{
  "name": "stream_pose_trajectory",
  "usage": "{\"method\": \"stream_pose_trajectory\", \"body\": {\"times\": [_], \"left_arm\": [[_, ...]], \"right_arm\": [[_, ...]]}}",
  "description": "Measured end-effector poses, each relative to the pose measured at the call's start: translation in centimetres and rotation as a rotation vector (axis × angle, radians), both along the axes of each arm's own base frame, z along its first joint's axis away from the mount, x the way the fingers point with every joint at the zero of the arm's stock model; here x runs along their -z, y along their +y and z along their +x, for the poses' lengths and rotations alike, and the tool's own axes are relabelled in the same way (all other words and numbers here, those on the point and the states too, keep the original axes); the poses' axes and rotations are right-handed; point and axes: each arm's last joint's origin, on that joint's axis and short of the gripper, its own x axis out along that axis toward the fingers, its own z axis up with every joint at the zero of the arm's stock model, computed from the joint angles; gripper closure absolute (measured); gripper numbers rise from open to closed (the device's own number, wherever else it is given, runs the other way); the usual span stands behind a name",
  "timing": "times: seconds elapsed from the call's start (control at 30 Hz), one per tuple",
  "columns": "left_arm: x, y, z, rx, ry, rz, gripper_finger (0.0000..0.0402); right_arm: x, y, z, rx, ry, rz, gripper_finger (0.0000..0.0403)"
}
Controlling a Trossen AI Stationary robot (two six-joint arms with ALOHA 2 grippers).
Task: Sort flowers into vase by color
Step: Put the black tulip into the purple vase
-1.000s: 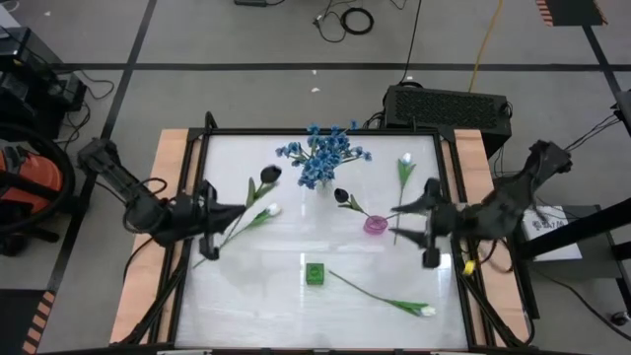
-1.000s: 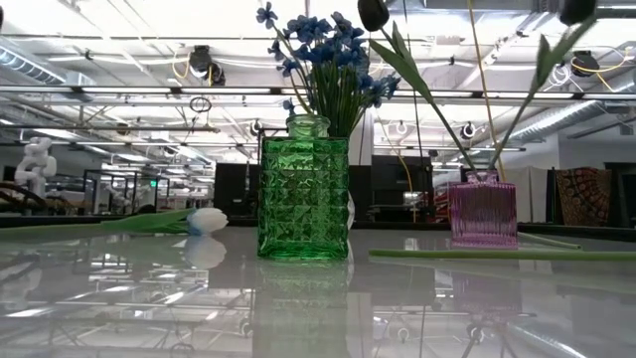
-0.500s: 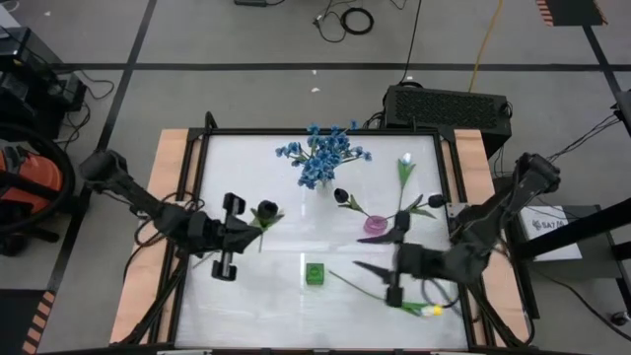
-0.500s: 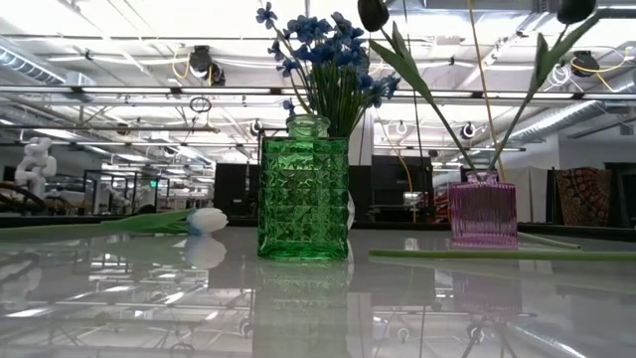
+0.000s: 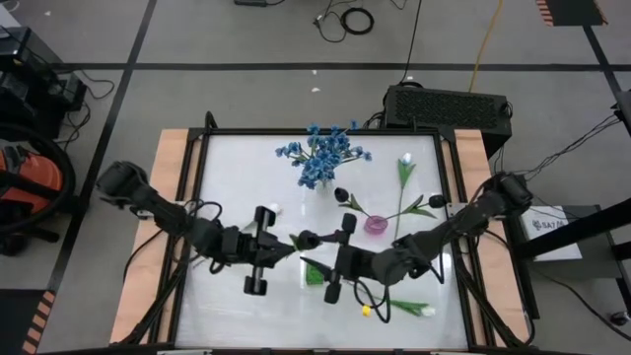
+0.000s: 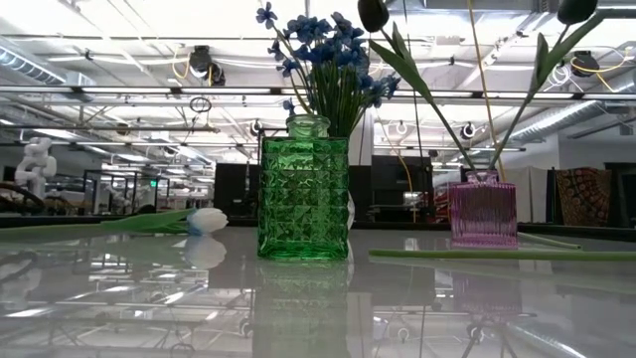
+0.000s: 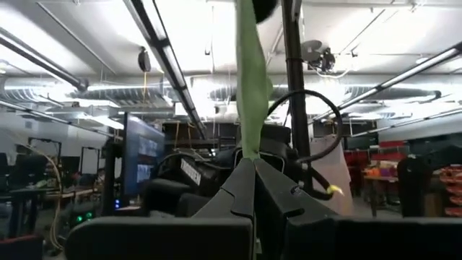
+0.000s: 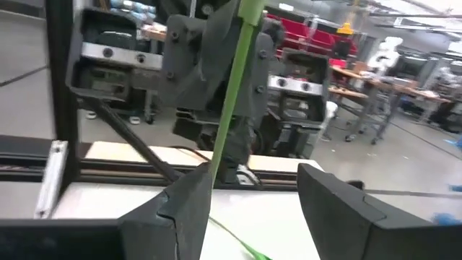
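My left gripper (image 5: 292, 245) (image 7: 253, 162) hangs over the table's middle, shut on a dark tulip (image 5: 308, 239) whose bud (image 7: 263, 6) stands above the fingers. My right gripper (image 5: 320, 254) (image 8: 253, 195) faces it, open, with the tulip's green stem (image 8: 234, 94) between its fingers, close to one of them; I cannot tell whether they touch. The green vase (image 5: 315, 278) (image 6: 303, 199) stands below both grippers. The pink vase (image 5: 375, 224) (image 6: 483, 214) holds two dark tulips. Blue blossoms (image 5: 323, 153) stand at the far side. My left gripper pinches the dark tulip's green stem (image 7: 245, 148) between its two shut fingers, some way below the bud. The fingers come tilted upward from the table's left and lie across the stem. The tulip stands about upright, lifted clear of the table.
A white tulip (image 5: 424, 311) lies near the table's near right corner, another (image 5: 271, 209) (image 6: 207, 221) left of centre behind my left arm, and a third (image 5: 405, 160) at the far right. Black frame rails (image 5: 187, 197) edge the table.
My left gripper has lifted the dark tulip off the table's left part and carried it right and nearer, to above the green vase. My right gripper has swung from beside the pink vase toward the near edge and then left, meeting the tulip at the table's middle.
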Motion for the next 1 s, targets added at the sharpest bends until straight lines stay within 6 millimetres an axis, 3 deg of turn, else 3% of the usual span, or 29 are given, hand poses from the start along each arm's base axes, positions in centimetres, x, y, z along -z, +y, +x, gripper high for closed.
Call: {"method": "stream_pose_trajectory", "body": {"times": [0.5, 0.63, 0.9, 1.0], "left_arm": [[1.9, -0.1, 1.7, 0.054, 0.04, 0.076, 0.04], [1.9, 0.0, 1.7, 0.053, 0.04, 0.076, 0.04], [2.1, -0.1, 1.8, 0.055, 0.057, 0.086, 0.04], [2.2, -0.1, 1.8, 0.05, 0.068, 0.101, 0.0386]], "right_arm": [[-0.5, 0.4, 0.1, -0.138, -0.049, 0.056, 0.0219], [-0.5, 0.4, 0.1, -0.141, -0.047, 0.051, 0.0263], [-0.5, 0.4, 0.1, -0.138, -0.036, 0.017, 0.0387], [-0.4, 0.5, -0.1, -0.133, -0.023, 0.0, 0.0393]]}}
